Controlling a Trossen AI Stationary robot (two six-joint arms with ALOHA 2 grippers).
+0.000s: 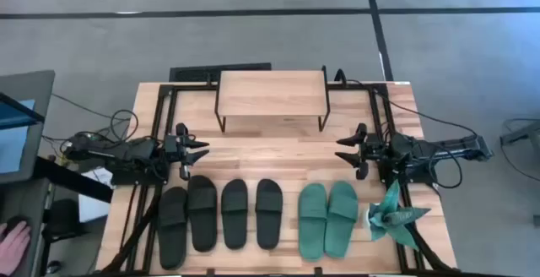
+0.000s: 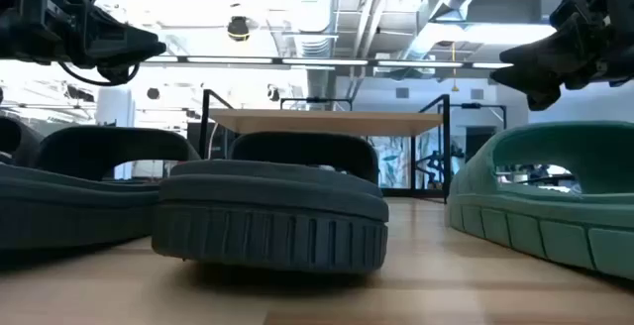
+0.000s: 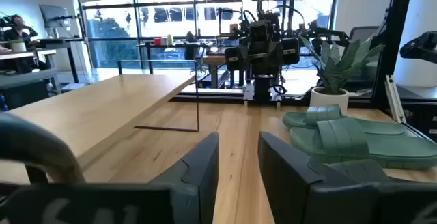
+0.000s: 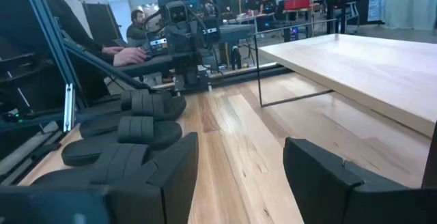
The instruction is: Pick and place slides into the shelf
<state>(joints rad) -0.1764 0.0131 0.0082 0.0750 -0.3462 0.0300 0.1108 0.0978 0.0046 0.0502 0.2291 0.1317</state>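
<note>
Several black slides [image 1: 221,214] and two teal slides [image 1: 328,218] lie sole-down in a row along the table's near edge. The shelf [image 1: 272,95], a light plank on thin black legs, stands at the far edge. My left gripper [image 1: 205,149] hovers open above the table's left side, just beyond the black slides [image 4: 130,128]. My right gripper [image 1: 340,148] hovers open on the right side, beyond the teal slides [image 3: 355,134]. Both point toward the table's middle and touch nothing.
A spiky teal paper plant [image 1: 393,214] in a white pot [image 3: 329,100] stands near the right near corner, beside the teal slides. Bare wood [image 1: 270,154] lies between the shelf and the row of slides. A person's hand [image 1: 13,241] shows off the table's left.
</note>
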